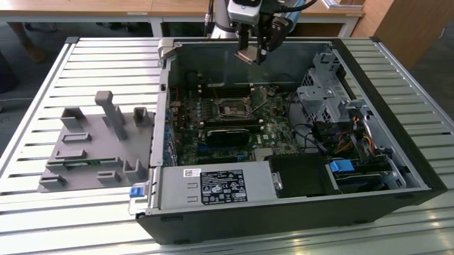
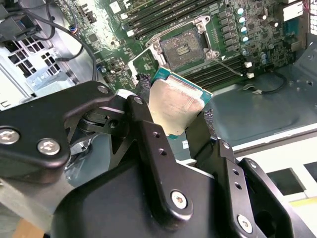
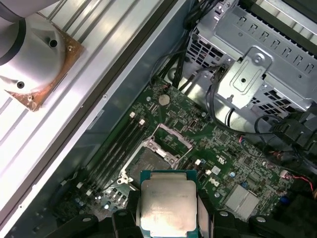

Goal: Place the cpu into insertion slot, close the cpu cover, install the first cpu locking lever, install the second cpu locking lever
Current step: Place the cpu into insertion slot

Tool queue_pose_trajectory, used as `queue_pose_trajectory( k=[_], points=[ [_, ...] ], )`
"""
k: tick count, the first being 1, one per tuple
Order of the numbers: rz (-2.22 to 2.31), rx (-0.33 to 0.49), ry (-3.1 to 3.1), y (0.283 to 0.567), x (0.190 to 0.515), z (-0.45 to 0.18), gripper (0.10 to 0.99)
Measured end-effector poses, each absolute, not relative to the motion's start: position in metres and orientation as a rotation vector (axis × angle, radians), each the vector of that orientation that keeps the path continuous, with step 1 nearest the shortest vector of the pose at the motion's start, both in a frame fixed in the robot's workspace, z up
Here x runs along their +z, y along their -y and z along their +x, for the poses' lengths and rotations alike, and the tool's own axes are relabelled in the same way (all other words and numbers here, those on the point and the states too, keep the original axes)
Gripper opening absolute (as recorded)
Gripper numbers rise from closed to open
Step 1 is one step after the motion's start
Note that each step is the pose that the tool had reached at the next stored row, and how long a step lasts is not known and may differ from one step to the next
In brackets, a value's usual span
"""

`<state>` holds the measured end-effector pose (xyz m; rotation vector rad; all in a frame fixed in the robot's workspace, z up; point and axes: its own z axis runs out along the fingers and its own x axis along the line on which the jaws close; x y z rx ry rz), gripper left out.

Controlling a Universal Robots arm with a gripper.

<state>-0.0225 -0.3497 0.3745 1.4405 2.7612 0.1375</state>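
Step one, cpu placement: gripper (image 2: 174, 101) clamped on cpu (image 2: 176, 113), poised above insertion slot (image 2: 181, 48), apart; seating likely needs square alignment.

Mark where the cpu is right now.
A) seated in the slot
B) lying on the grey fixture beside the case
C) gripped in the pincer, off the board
C: the cpu is clamped in the pincer, and the slot is empty.
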Motion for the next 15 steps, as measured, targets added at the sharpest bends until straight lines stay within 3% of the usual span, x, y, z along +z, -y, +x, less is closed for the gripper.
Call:
queue_pose_trajectory(
  k=[15],
  points=[
    [1.535, 0.136, -2.706, 0.3497, 0.3743, -0.0225, 0.541]
  ],
)
